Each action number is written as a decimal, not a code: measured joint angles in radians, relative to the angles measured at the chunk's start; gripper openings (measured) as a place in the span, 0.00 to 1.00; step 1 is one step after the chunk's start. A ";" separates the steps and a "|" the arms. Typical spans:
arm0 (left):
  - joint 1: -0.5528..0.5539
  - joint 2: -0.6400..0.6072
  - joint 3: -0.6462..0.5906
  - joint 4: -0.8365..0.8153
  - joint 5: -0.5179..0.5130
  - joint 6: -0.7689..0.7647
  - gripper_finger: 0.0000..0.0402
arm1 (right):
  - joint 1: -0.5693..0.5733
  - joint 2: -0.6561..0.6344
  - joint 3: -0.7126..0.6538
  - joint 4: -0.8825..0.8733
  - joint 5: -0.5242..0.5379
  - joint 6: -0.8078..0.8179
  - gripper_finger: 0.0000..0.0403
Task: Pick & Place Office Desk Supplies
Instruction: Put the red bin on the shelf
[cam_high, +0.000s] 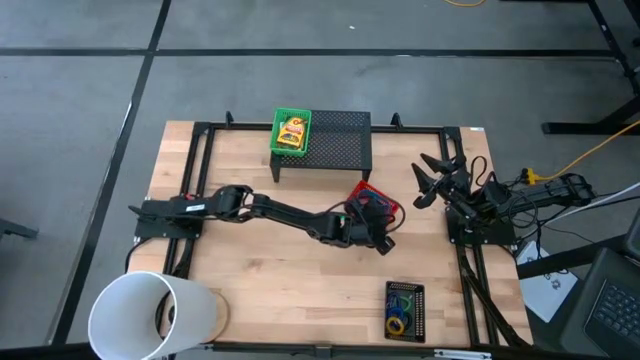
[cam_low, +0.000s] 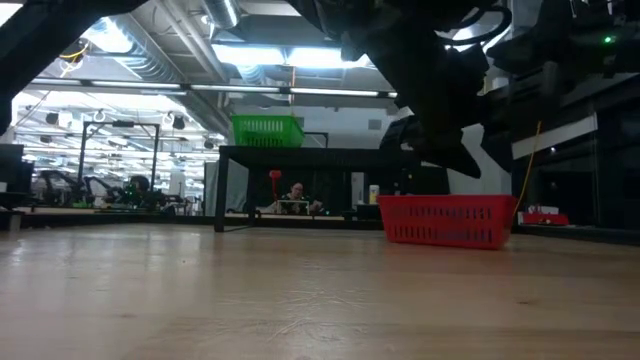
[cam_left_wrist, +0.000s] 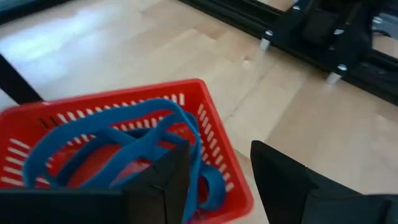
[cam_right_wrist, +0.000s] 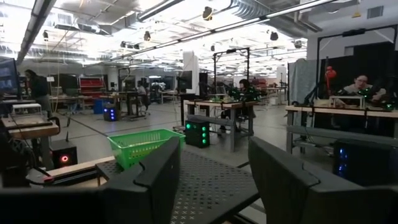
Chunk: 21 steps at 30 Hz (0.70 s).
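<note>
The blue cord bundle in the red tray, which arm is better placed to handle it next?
Left. The left gripper, open, hangs at the red tray holding the blue cord bundle; the right gripper waits off at the table's right.

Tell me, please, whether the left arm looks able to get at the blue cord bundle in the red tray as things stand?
Probably yes. The left end effector hangs open right over the red mesh tray, the blue cord bundle lies uncovered inside, and nothing stands between them.

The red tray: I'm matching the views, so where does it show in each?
High view: red tray at table centre, partly under the left gripper.
Low view: right of centre.
Left wrist view: lower left, holding the blue cord.
Right wrist view: not in it.
Shared landmark: the green tray.
</note>
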 joint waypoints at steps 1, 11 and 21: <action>0.000 0.000 0.000 0.000 0.015 -0.005 0.41 | 0.000 0.000 0.000 0.000 -0.003 0.000 0.47; 0.002 0.010 0.000 -0.002 0.088 -0.035 0.41 | 0.000 0.000 0.000 0.000 -0.016 0.029 0.47; 0.005 0.010 0.000 -0.093 0.203 -0.065 0.41 | 0.000 0.000 0.000 0.000 -0.059 0.052 0.47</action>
